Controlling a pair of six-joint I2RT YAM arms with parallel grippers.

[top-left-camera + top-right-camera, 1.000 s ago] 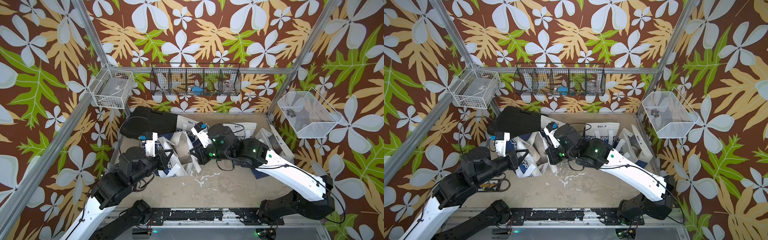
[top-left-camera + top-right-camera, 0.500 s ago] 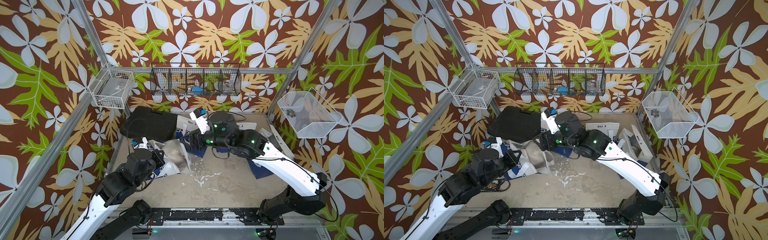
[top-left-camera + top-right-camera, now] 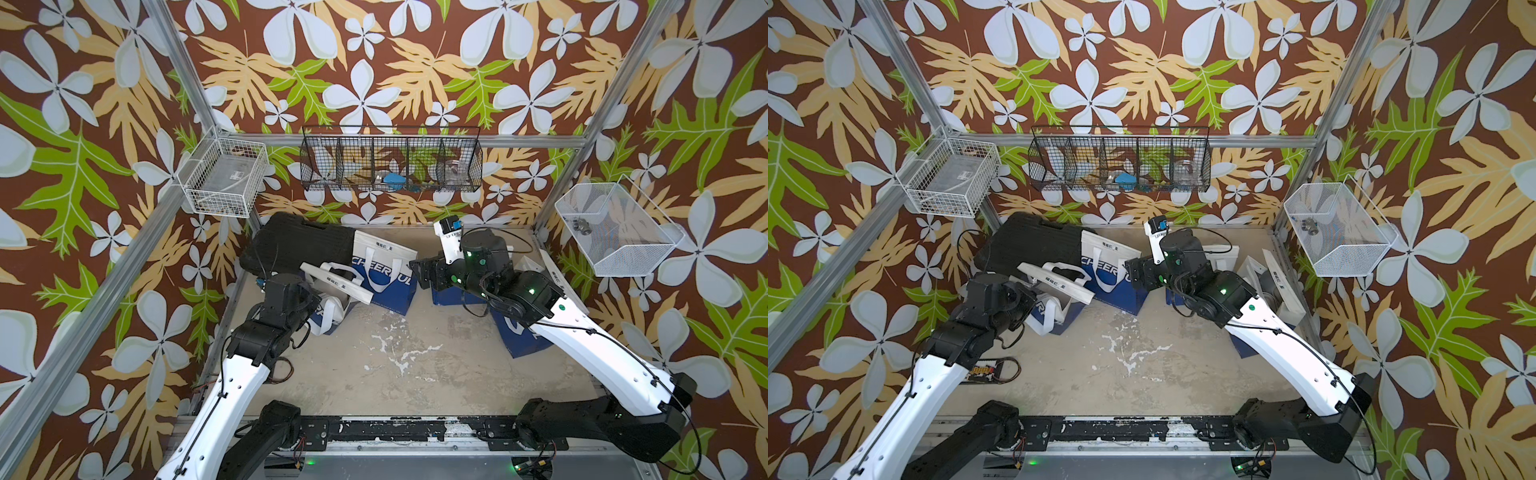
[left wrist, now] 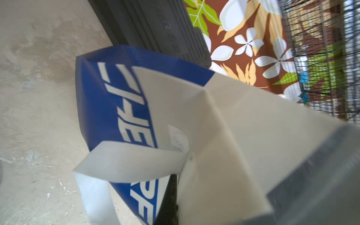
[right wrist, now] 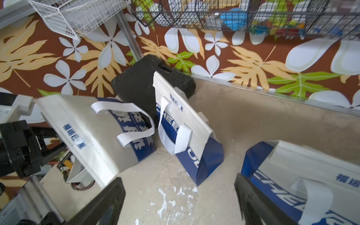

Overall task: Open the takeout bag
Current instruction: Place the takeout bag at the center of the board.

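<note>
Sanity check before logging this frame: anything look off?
Yes. The takeout bag tilts steeply, rim raised; a second bag leans on the black case; white flecks mar the tabletop.

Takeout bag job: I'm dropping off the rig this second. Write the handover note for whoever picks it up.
Left gripper: at the takeout bag, mouth end; closure hidden by fabric.
Right gripper: open, empty, apart from that bag.
The bag sits tilted in front of the black case. A second bag leans on the case, and a third bag lies under the right arm.
Done: unclear, since the mouth looks narrow.
Left: confirm the left hold, grasp the opposite rim with the right, and spread.
</note>
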